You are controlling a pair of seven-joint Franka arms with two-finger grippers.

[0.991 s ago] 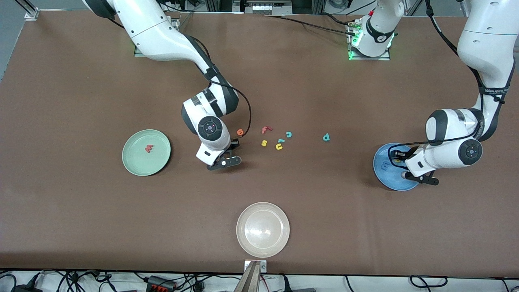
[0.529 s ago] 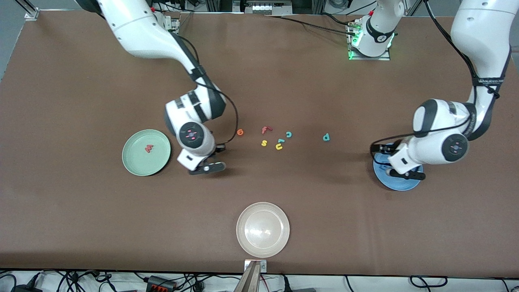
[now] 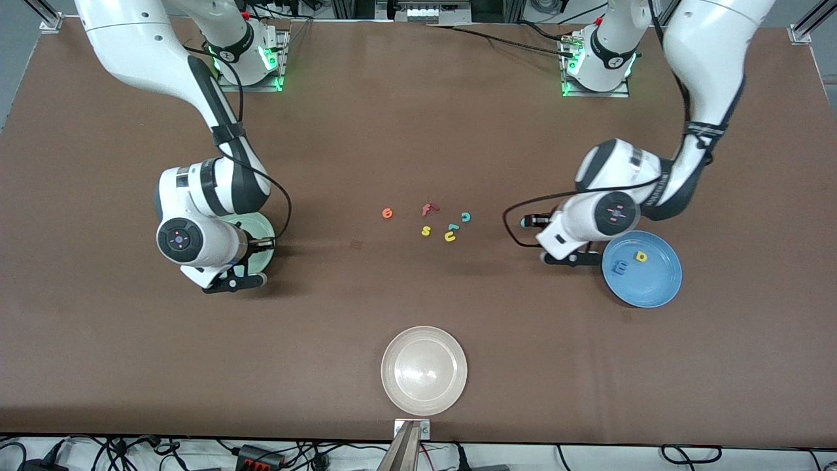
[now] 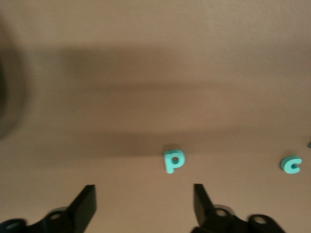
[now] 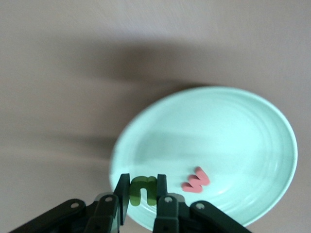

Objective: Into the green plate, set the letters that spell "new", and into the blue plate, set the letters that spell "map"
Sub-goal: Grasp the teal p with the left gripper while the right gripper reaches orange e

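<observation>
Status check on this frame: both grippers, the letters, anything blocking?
Right gripper shut on the green n, over the green plate holding the w. Left gripper open over the teal p. Nothing blocking.

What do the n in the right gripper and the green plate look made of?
The n: likely matte foam, thick and soft-edged, pinched by the right gripper. The green plate: probably smooth plastic or melamine, with a faint sheen and ringed surface; ceramic cannot be excluded.
</observation>
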